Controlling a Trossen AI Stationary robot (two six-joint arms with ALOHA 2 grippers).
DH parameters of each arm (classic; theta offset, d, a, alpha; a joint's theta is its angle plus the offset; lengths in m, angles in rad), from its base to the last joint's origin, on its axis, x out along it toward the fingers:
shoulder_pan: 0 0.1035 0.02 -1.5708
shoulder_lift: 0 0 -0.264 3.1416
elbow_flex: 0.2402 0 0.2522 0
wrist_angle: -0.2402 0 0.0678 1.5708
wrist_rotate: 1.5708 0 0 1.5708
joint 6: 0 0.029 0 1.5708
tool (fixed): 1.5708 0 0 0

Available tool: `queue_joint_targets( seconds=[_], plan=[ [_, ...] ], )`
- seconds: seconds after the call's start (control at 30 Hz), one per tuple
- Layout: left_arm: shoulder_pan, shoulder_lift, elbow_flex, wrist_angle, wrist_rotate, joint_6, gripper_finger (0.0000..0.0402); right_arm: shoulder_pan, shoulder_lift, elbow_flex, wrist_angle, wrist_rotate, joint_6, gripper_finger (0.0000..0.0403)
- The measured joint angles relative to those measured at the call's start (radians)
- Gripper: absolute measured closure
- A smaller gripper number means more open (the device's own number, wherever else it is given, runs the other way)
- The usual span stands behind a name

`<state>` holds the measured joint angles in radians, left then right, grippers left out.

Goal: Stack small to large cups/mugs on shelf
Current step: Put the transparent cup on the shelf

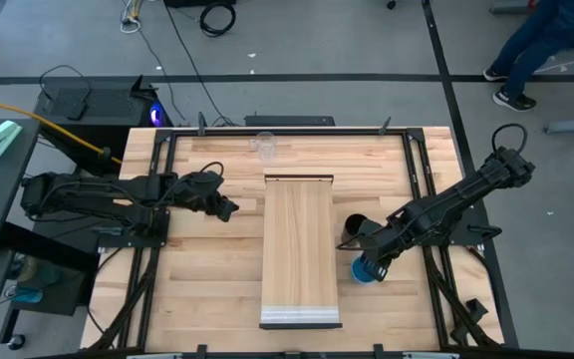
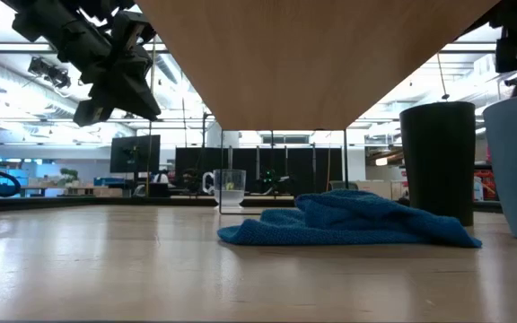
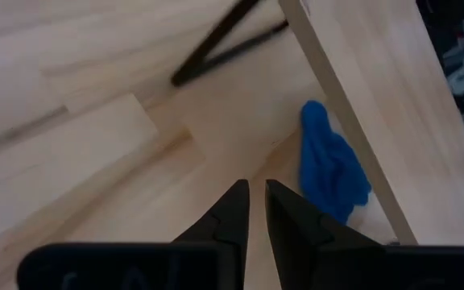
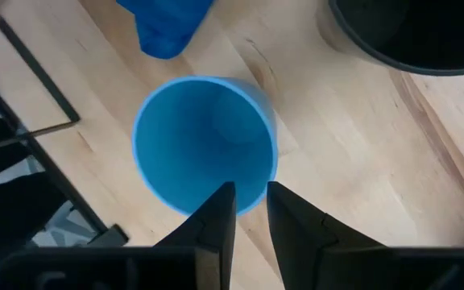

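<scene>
The blue cup stands open side up to the right of the shelf, a raised light-wood board. My right gripper is above it, part open. The black cup stands just beyond it on the table. The clear cup stands on the table past the shelf's far end. My left gripper hangs left of the shelf, above the table, its fingers a narrow gap apart with nothing between them. My right gripper does not hold the blue cup. The fingers come from above, pointing steeply down. The cup's base still rests on the table.
A crumpled blue cloth lies on the table under the shelf. Black frame rails run along both sides of the tabletop. Bare wood lies between my left gripper and the shelf. A person walks on the floor beyond the table's far right corner.
</scene>
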<state>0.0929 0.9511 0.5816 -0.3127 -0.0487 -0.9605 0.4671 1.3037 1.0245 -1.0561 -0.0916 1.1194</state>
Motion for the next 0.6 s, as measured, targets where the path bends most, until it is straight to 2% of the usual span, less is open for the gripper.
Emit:
queue_joint_targets(
  seconds=[0.17,0.3,0.5,0.6],
  plan=[
    [0.057,0.000,0.000,0.060,-0.055,0.036,0.0357,0.000,-0.060,0.000,0.005,0.009,0.027,0.0323],
    [0.181,0.000,0.032,0.147,-0.063,0.127,0.0362,0.000,-0.114,0.000,0.013,0.014,0.037,0.0323],
    [0.422,0.009,0.200,0.174,-0.059,0.361,0.0361,0.000,-0.184,0.000,0.018,0.078,0.041,0.0323],
    [0.556,0.046,0.313,0.144,-0.002,0.456,0.0362,0.000,-0.210,0.000,0.019,0.121,0.046,0.0323]
  ],
)
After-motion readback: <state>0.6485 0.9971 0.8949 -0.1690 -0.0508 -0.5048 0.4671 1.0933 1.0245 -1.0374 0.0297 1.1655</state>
